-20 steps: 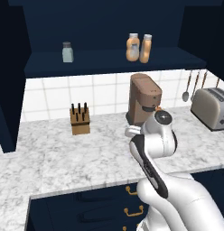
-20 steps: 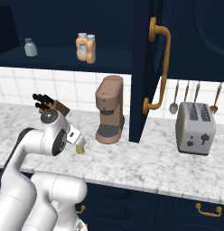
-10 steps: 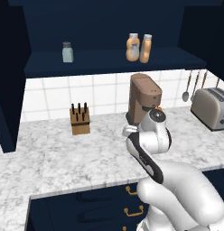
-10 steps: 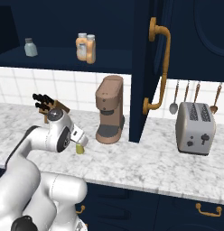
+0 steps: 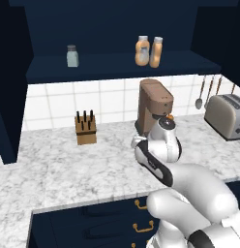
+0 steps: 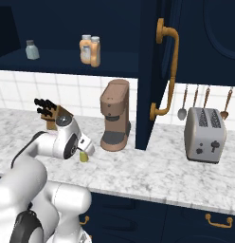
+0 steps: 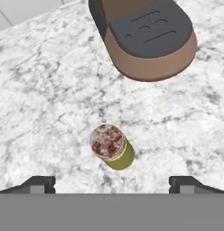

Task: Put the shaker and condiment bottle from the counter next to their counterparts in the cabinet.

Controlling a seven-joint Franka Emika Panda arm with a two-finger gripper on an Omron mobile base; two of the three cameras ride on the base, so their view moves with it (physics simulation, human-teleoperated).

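on the counter (image 7: pixel 50 90), shaker (image 7: pixel 111 147) upright, jaws wide

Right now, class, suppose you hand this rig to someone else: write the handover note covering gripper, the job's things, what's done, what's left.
Gripper: open, holding nothing, above the shaker.
Shaker: upright on the marble counter, in front of the coffee machine, not yet gripped.
Condiment bottle: already on the cabinet shelf beside the bulbous orange bottle.
Grey-blue shaker: at the shelf's left.
Left: grasp the shaker and set it by the grey-blue one.
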